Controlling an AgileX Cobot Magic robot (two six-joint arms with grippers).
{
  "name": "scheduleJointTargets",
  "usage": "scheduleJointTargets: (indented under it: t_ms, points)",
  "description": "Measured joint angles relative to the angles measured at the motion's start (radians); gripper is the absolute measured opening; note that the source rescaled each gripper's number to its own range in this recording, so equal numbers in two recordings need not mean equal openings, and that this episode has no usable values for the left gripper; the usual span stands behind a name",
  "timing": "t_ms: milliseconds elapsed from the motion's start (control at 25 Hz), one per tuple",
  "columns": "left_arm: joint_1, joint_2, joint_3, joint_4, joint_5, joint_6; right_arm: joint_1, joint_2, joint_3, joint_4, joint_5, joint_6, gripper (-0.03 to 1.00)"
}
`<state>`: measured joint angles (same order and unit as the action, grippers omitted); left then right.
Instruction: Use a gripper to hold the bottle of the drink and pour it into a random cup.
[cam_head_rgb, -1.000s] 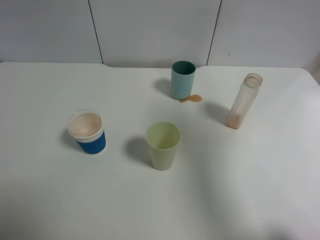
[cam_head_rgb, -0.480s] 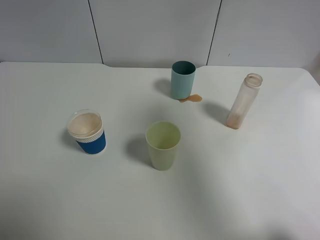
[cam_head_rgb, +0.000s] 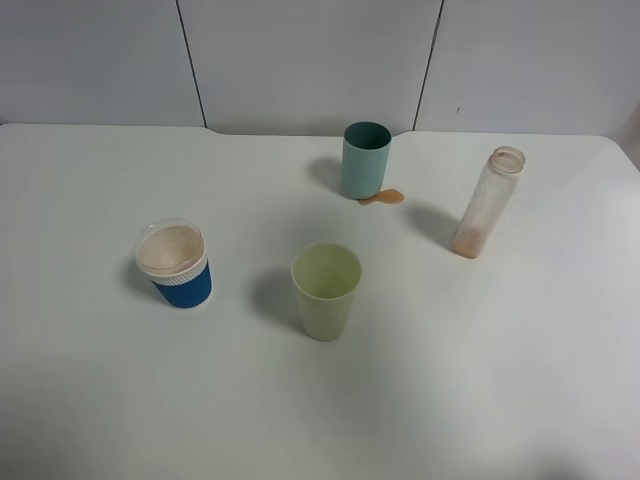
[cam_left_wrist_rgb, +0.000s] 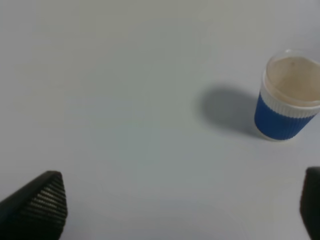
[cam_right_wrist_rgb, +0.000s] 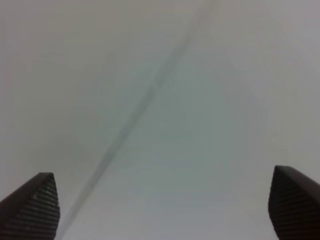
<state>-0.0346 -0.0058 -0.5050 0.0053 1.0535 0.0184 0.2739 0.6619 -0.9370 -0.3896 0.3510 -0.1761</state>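
Observation:
The slim translucent bottle (cam_head_rgb: 486, 204) stands upright at the right of the white table (cam_head_rgb: 520, 350), with only a thin brownish residue at its base. The teal cup (cam_head_rgb: 366, 160) stands at the back centre, with a small brown spoon at its foot. Neither gripper shows in the exterior view. My left gripper (cam_left_wrist_rgb: 182, 207) is open and empty, its fingertips (cam_left_wrist_rgb: 40, 205) wide apart above the table. My right gripper (cam_right_wrist_rgb: 162, 207) is open and empty, its fingertips (cam_right_wrist_rgb: 32, 207) wide apart, facing a blurred pale surface.
A pale yellow-green cup (cam_head_rgb: 326, 291) stands at the centre front. A blue ribbed cup with a white rim (cam_head_rgb: 174, 263) stands at the left, and shows in the left wrist view (cam_left_wrist_rgb: 287, 97). Grey wall panels (cam_head_rgb: 300, 60) rise behind the table.

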Motion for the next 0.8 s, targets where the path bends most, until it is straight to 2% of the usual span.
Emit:
scheduleJointTargets:
  t_ms: [120, 240, 320, 600, 800]
  points:
    - [0.000, 0.000, 0.000, 0.000, 0.000, 0.000, -0.018, -0.008, -0.032, -0.178, 0.208, 0.183, 0.94]
    - [0.000, 0.000, 0.000, 0.000, 0.000, 0.000, -0.020, -0.041, -0.036, -0.255, 0.353, 0.230, 0.94]
    - [0.000, 0.000, 0.000, -0.005, 0.000, 0.000, -0.020, -0.080, -0.036, -0.250, 0.404, 0.232, 0.94]
    - [0.000, 0.000, 0.000, 0.000, 0.000, 0.000, -0.020, -0.247, -0.036, -0.128, 0.496, 0.233, 0.94]
    - [0.000, 0.000, 0.000, 0.000, 0.000, 0.000, -0.020, -0.328, -0.036, -0.067, 0.641, 0.237, 0.94]
